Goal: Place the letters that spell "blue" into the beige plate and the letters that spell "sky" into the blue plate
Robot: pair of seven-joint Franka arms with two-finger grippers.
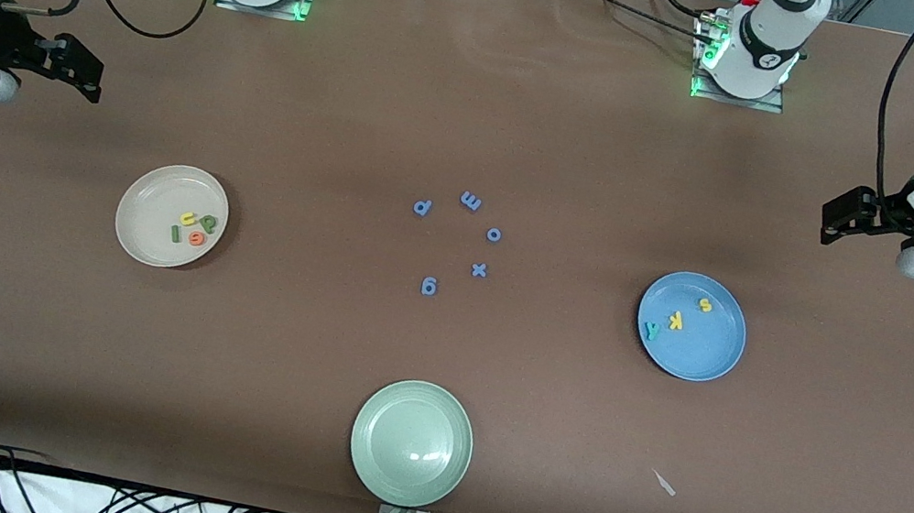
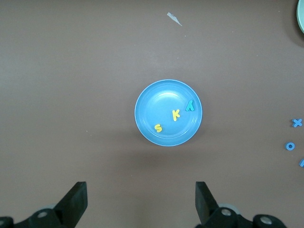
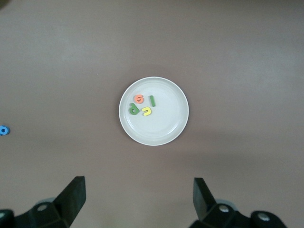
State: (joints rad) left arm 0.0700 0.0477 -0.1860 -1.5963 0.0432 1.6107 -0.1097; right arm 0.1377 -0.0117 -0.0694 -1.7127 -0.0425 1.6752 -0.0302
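Brown table [image 1: 481, 112] spread wide under both arms.

Toward the right arm's end, the beige plate [image 1: 171, 215], round and shallow. Toward the left arm's end, the blue plate [image 1: 691, 326]. Nearest the front camera, midway along the table edge, a pale green plate [image 1: 411, 442] with nothing in it.

Right gripper [image 3: 137, 202] up in the air at its own end of the table, fingers spread wide apart, gripping nothing, beige plate in its wrist view. Left gripper [image 2: 141, 202] likewise raised at its end, fingers wide apart, bare, looking down at the blue plate. Both arms waiting.

In the beige plate, clustered: green "b" [image 1: 209, 223], yellow "u" [image 1: 188, 218], orange "e" [image 1: 195, 238], dark-green "l" [image 1: 175, 235].

In the blue plate, strung in a row: yellow "s" [image 1: 704, 304], yellow-orange "k" [image 1: 675, 321], teal "y" [image 1: 651, 329].

Between the two plates, loose on the table, five periwinkle-blue letters [image 1: 471, 200] in a rough ring.

Near the blue plate, closer to the front camera, a small pale scrap [image 1: 664, 483].
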